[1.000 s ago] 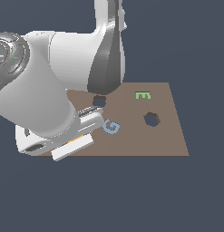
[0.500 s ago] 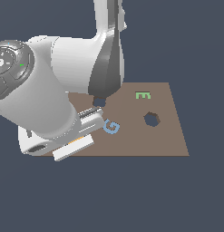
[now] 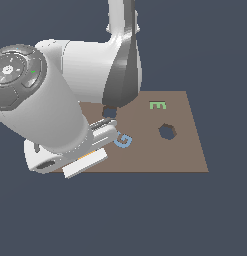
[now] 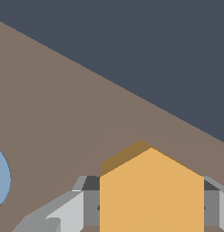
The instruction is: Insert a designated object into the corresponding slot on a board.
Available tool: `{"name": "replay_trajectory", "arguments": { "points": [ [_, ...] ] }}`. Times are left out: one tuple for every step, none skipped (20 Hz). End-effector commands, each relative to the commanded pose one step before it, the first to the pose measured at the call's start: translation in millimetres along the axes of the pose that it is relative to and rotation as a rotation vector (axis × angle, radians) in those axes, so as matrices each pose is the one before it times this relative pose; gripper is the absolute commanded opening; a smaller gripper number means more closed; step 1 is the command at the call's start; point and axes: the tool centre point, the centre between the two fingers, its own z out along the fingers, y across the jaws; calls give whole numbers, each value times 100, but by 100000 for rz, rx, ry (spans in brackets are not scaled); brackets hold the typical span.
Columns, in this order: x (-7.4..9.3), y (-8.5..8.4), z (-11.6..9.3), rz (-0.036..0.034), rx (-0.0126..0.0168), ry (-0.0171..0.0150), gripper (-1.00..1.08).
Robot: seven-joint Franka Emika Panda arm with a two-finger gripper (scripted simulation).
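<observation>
The arm's grey two-fingered gripper (image 4: 152,204) sits low over the flat brown rectangular board (image 3: 187,155), and in the wrist view the small flat orange hexagon block (image 4: 152,190) lies squarely between its fingers (image 4: 63,210). They stand close on either side, so the block appears to be clasped. In the exterior view the bulky white arm hides the block and most of the gripper. The dark hexagon-shaped slot (image 3: 167,131) lies open and unfilled, well apart from the gripper toward the exterior view's right, past the blue letter G (image 3: 123,140). Judged from this, pickup is done and carrying over has begun; the rest of the carry and inserting remain.
</observation>
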Motion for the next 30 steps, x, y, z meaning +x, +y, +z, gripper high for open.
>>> {"name": "replay_trajectory", "arguments": {
  "points": [
    [953,-1436,-87,-4298,41,105,-100],
    [502,-777,-36,-2496,-4,2,-100],
    [555,-863,-40,-2769,-5,3,-100],
    [592,-924,-43,-2960,-5,3,-100],
    [618,-969,-44,-3098,-5,3,-100],
    [636,-1003,-46,-3203,-4,3,-100],
    [651,-1031,-47,-3288,-4,2,-100],
    [664,-1056,-48,-3361,-4,2,-100],
    [674,-1078,-48,-3426,-4,2,-100],
    [684,-1100,-49,-3486,-3,2,-100],
    [692,-1120,-49,-3542,-2,1,-100],
    [701,-1140,-50,-3597,-2,1,-100],
    [709,-1160,-50,-3653,-1,0,-100],
    [716,-1179,-51,-3703,0,-1,-100],
    [672,-1114,-47,-3489,1,-2,-100],
    [603,-1003,-42,-3136,2,-2,-100],
    [542,-905,-37,-2824,3,-3,-100],
    [488,-818,-33,-2546,4,-3,-100],
    [437,-736,-29,-2286,4,-3,-100],
    [390,-659,-26,-2043,5,-4,-100],
    [345,-586,-23,-1810,5,-4,-100],
    [301,-516,-20,-1588,5,-4,-100],
    [260,-448,-17,-1374,5,-4,-100],
    [220,-383,-14,-1170,5,-4,-100],
    [183,-320,-11,-974,5,-3,-100],
    [146,-259,-9,-784,4,-3,-100],
    [112,-199,-7,-602,4,-2,-100],
    [79,-141,-5,-426,3,-2,-100],
    [45,-83,-3,-249,2,-1,-100],
    [23,-33,-1,-98,1,0,-100]
  ]
}}
